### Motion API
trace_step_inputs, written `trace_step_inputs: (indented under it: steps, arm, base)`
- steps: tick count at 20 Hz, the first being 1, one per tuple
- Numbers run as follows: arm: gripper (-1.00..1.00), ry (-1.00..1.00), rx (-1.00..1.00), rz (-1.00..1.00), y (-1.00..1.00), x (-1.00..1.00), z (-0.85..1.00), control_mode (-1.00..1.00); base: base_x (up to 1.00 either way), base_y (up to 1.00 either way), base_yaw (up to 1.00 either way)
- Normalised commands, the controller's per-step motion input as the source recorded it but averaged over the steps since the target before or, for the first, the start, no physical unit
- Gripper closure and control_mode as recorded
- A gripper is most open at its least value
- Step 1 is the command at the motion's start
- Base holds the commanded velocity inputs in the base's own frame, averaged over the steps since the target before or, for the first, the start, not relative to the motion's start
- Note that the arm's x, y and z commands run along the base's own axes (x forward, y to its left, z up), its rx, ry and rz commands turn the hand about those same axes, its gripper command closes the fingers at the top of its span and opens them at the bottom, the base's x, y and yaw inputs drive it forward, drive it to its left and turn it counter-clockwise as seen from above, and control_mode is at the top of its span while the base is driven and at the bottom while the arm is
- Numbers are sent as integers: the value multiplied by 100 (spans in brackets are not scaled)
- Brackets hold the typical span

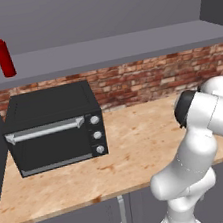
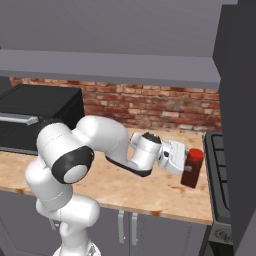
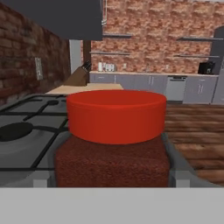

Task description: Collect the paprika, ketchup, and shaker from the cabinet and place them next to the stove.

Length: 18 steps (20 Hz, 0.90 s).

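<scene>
Bare counter [image 2: 150, 192] lies under the paprika [image 2: 192, 168], with the stove [image 2: 220, 165] just beside it.

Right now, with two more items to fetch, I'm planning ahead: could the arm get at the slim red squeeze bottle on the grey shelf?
Probably not yet. The gripper is shut on the dark red-capped paprika jar beside the stove; the slim red ketchup bottle stands unobstructed far along the grey shelf, above the black toaster oven.

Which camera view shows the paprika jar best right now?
The right base view: the whole paprika jar shows there, tilted, in the hand above the counter beside the stove. The hand view shows its red cap and upper body very close. The left base view catches a red sliver at the right edge.
</scene>
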Motion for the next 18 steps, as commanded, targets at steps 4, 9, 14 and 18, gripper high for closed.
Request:
trace_step_inputs:
  steps: [4, 9, 14, 18]
  arm:
    - [100, -14, 0, 4, 0, 0, -36, -100]
    - [100, -12, -3, 1, 0, 0, -44, -100]
    - [100, -12, -5, 1, 0, 0, -47, -100]
    - [100, -17, -7, 0, 0, -9, -51, -100]
  base:
    - [0, 0, 0]
    - [0, 0, 0]
    - [0, 0, 0]
    - [0, 0, 0]
